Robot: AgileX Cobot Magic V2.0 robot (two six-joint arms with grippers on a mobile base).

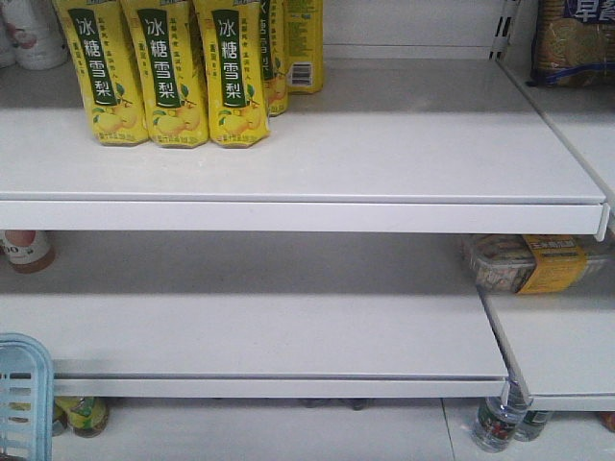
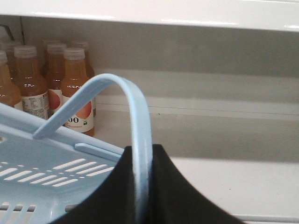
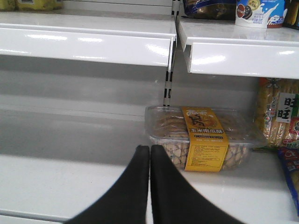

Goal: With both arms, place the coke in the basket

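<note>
Notably, front view: the basket shows only a corner at lower left, below the white shelves; no coke in sight (any view).
Left wrist view: left gripper clamped on the basket handle, carrying it.
Right wrist view: right gripper closed, empty, facing a biscuit box.

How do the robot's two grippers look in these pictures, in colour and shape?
Only the fingers show. The left gripper has matte black fingers, broad at the base and curving up to narrow tips. The right gripper has the same plain black, tapered fingers. No cables, markings or arm parts are in view.
</note>
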